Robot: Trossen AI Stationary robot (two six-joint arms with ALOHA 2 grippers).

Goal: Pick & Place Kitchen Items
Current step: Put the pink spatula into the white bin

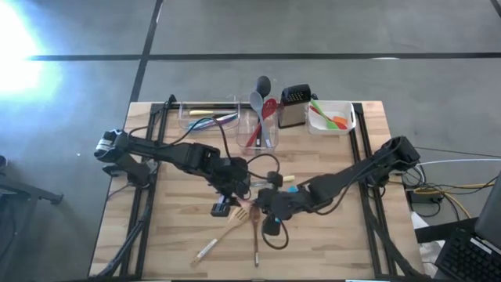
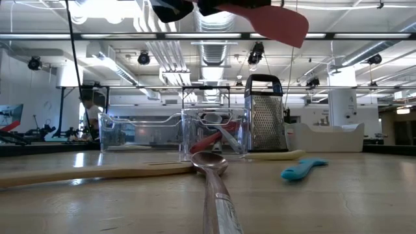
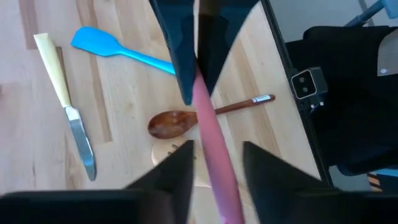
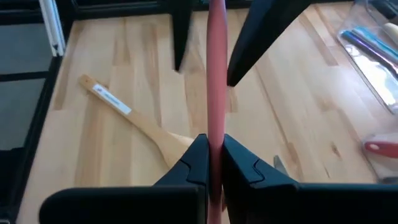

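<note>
The pink spatula (image 4: 216,74) is clamped between the closed fingers of the right gripper (image 4: 214,163), at centre frame above the table (image 1: 329,243); the left gripper (image 3: 211,158) is parted around its handle; both arms are angled inward.

Both arms crowd the middle of the light wooden tabletop (image 1: 156,235), above a pale wooden spatula (image 1: 228,228) beside a dark wooden spoon (image 1: 254,235). Clear plastic tubs (image 1: 227,119), a steel box grater (image 1: 293,106) and a white tub (image 1: 333,117) line the far edge. The near corners lie open.
</note>
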